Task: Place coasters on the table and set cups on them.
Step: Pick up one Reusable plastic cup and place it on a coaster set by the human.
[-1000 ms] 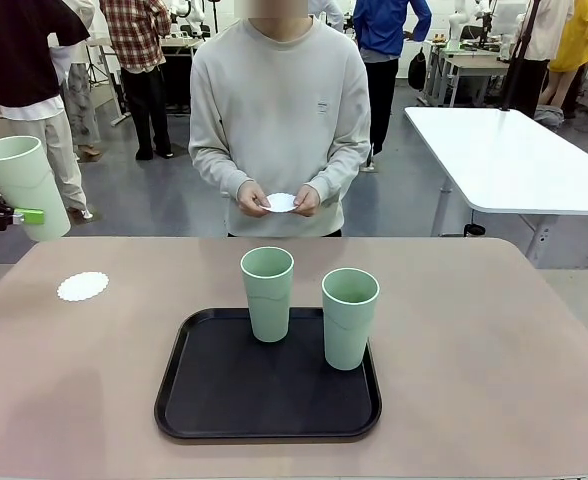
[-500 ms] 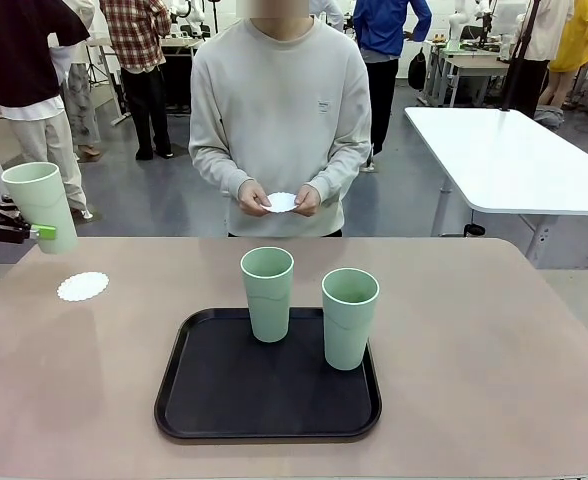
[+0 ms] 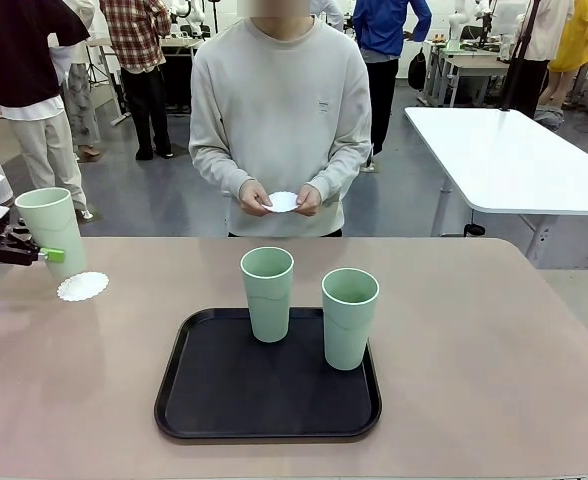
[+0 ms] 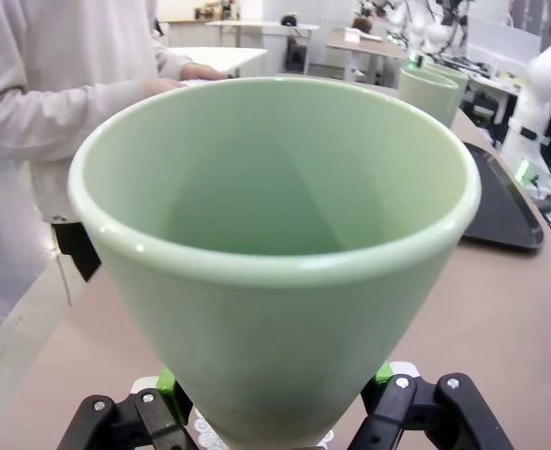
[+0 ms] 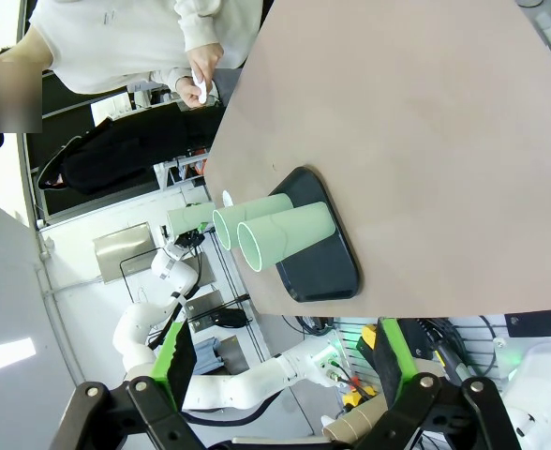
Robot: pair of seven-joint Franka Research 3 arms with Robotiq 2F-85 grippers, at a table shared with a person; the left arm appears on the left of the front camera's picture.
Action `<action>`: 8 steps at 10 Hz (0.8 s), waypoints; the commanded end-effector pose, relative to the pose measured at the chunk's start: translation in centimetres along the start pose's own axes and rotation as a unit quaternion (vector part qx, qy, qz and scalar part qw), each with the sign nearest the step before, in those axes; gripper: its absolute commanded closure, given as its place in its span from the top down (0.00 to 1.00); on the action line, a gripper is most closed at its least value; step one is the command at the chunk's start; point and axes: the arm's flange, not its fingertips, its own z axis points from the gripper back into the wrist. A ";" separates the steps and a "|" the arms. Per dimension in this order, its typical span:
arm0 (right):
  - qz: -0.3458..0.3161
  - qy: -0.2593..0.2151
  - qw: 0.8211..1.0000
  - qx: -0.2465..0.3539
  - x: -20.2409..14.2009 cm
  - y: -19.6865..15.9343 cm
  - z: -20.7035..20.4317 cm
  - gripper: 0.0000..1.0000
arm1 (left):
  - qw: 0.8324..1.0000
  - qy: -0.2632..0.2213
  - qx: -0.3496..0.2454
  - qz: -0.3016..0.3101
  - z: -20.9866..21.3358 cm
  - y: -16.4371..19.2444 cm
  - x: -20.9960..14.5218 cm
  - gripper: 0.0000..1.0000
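Left pincer (image 3: 42, 252): closed on the lower wall of a mint-green tumbler (image 3: 50, 222), which it holds upright at the left edge of the surface (image 3: 494, 340). The tumbler base sits low over a lacy paper coaster (image 3: 83, 287) lying on the surface; contact cannot be determined. A second tumbler (image 3: 267, 293) and a third tumbler (image 3: 350, 318) stand apart on a black tray (image 3: 204, 400). The person's hands (image 3: 307, 200) hold another coaster (image 3: 282, 202). Right pincer (image 5: 280, 366): jaws wide apart, empty.
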 end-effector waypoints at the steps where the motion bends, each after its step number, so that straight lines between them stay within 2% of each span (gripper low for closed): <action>1: 0.002 0.002 1.000 0.009 -0.1 -0.1 0.0 1.00 | 0.999 0.007 -0.030 -0.025 0.2 0.1 -0.8 0.83; 3: 0.002 0.002 1.000 0.009 -0.1 -0.1 0.0 1.00 | 0.997 0.005 -0.063 -0.044 -0.4 -0.5 -1.8 0.83; 4: 0.002 0.002 1.000 0.009 -0.1 -0.1 0.0 1.00 | 1.000 0.014 -0.024 -0.009 -0.5 -0.4 -1.3 0.83; 8: 0.002 0.002 1.000 0.009 -0.1 -0.1 0.0 1.00 | 1.000 0.014 -0.024 -0.009 -0.5 -0.4 -1.3 0.83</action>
